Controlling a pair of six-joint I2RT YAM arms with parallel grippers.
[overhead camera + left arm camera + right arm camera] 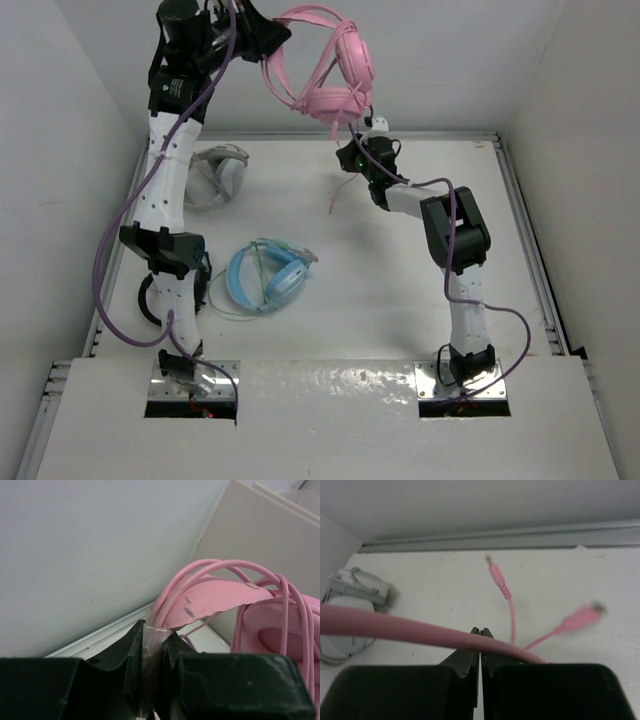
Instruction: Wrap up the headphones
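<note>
The surface [400, 300] is viewed from high above and behind the arm bases [190, 385], which are set at 6 o'clock in the top view, with the back wall [450, 60] at 12 o'clock. The left wrist view is taken at very close range along the raised left gripper [154, 632], with the headphones [220, 595] crowded in at 3 o'clock. The right wrist view is aimed low over the right gripper [480, 632], across the surface to the back rail [520, 537]. The grey headphones [350, 615], at its 9 o'clock, and the pink cable [395, 627] are shared with the top view.
</note>
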